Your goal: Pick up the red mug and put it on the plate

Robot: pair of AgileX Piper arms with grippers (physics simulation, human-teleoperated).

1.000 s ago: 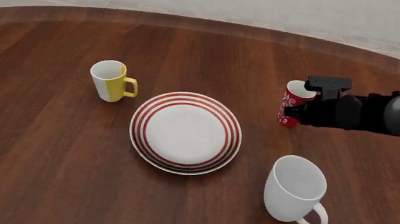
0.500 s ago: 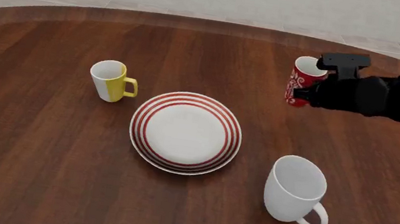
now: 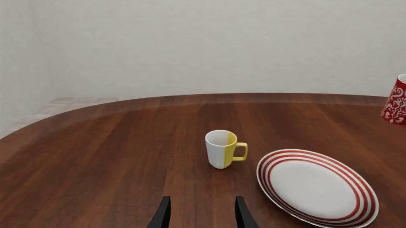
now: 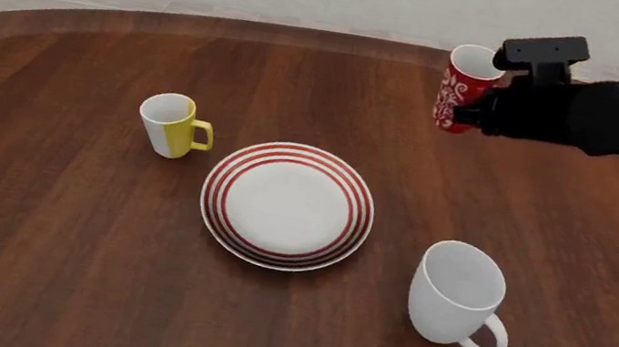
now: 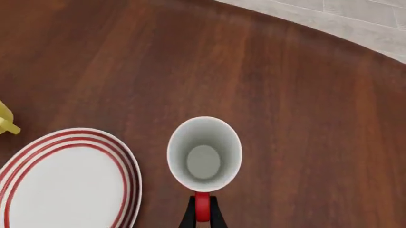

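The red mug now hangs higher than a second ago, clear of the table, at about one o'clock from the plate. The right gripper is clamped on its handle. The lift looks done; carrying it over the plate comes next. The left gripper rests idle, fingers apart.

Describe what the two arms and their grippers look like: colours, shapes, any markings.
Both are black. The right arm is thick and rounded, with a boxy black block on top near its wrist; no lettering can be read on it now. Its gripper ends in two thin, dark, tapering fingers. Of the left arm, the front view shows only an angular black wedge, and the left gripper shows two slim, flat black fingers. No cables are visible.
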